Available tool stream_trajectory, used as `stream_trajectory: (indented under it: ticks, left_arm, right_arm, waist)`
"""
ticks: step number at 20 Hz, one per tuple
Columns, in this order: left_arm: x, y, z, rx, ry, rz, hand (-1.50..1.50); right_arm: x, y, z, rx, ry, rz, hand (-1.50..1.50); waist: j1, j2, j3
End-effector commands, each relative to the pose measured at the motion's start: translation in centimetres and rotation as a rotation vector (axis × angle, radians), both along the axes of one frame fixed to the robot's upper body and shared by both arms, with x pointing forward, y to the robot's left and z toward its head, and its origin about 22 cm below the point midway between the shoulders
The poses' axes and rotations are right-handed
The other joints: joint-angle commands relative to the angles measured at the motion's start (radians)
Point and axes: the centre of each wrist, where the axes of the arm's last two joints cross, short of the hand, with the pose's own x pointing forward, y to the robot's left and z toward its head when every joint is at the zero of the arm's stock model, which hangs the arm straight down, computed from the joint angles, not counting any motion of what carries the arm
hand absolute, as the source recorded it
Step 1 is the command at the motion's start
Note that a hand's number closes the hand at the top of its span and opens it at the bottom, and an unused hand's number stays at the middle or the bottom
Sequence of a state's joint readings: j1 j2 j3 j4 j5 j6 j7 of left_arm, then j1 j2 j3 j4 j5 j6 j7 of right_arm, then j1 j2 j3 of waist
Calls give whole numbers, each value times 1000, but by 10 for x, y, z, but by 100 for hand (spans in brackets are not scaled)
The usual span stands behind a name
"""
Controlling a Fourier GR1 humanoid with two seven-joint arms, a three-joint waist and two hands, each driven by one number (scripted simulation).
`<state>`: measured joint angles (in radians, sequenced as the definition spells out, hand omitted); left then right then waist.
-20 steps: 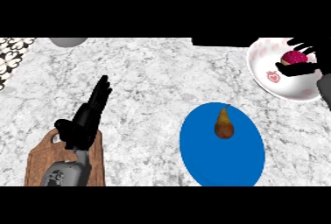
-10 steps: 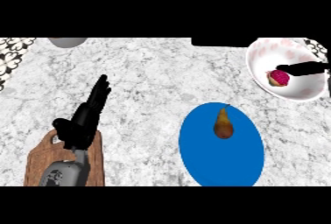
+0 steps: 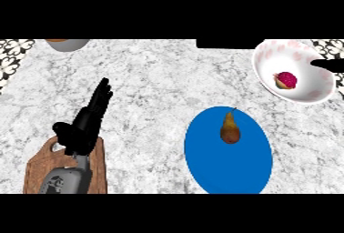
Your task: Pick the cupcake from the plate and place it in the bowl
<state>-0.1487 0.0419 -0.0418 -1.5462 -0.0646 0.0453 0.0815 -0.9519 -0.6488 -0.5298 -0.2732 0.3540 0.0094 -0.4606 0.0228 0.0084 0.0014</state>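
Marble counter fills the view, grey and veined. Nearest, at the left, a wooden board lies under the left forearm, and the left hand rests above it with fingers straight and open, pointing far. Right of centre sits a blue plate with a pear lying on its far half. Farther right, the cupcake sits inside the white bowl, pink top showing. Only a dark tip of the right hand shows at the right edge over the bowl's rim, apart from the cupcake; whether it is open or curled I cannot tell. Judging by this, the placing looks done and the step in hand is release and retreat; next the hand need only clear the rim without knocking the bowl. Far left, another bowl is cut by the edge. Nothing blocks the way.
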Motion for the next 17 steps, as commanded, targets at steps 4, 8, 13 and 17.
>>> stream_trajectory:
  ticks: [4,8,13,17]
  left_arm:
    - [1,-2,1,-1,-6,5,0]
    - [3,-1,5,-4,-2,12,0]
    - [-1,-1,1,-8,-3,12,0]
    - [-22,-2,-16,10,18,14,0]
  right_arm:
    - [-40,-54,-5,146,-20,35,-150]
    - [-48,-57,-20,187,-14,117,-150]
    - [-63,-68,-28,188,5,149,-150]
    - [-78,-74,-44,167,22,173,-150]
  waist:
    - [-6,0,0]
    - [-16,-6,-1]
    - [-14,-6,-1]
    - [-21,-10,-1]
